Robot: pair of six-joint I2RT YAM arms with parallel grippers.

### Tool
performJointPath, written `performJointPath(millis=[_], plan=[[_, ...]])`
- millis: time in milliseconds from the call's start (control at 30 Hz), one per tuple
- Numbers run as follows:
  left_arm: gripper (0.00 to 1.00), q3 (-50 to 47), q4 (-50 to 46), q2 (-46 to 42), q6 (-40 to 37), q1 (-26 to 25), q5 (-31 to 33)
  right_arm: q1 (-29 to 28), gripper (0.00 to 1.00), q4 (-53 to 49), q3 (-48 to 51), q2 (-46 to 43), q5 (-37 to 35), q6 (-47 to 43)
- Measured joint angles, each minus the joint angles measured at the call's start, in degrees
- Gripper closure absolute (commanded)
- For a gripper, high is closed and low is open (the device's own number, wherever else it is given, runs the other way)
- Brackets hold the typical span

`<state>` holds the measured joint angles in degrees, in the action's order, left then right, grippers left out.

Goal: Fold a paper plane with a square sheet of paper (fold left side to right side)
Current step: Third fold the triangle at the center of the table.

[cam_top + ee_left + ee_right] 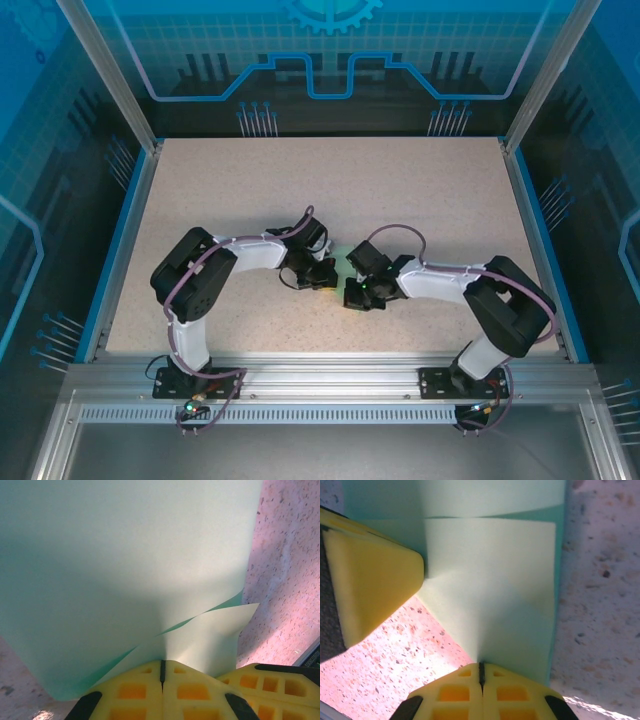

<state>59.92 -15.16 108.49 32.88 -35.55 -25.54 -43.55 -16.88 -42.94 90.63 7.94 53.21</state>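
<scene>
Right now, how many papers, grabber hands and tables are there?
Green sheet of paper: 1
Grippers: 2, the left gripper and the right gripper, both pinching the paper
Table: 1
Total: 4

White-and-black arms [250,255], purple cables [398,228], yellow tool pads [135,690]

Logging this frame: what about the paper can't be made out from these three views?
1. Top external: the square sheet of paper is nearly all hidden under the left gripper and right gripper, so its outline is unreadable.
2. Left wrist: the sheet runs off the top and left edges and is soft-focused, so the layer count is unclear.
3. Right wrist: the top edge cuts the sheet off, and the left gripper's finger covers its left part.
</scene>
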Motion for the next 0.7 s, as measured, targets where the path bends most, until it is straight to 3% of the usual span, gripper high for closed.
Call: performJointPath(millis=[700], plan=[[0.97,0.39,-0.17,0.26,0.0,-0.31,-0.07,2.84,1.0,-4.24,8.0,-10.14,0.24,-0.55]])
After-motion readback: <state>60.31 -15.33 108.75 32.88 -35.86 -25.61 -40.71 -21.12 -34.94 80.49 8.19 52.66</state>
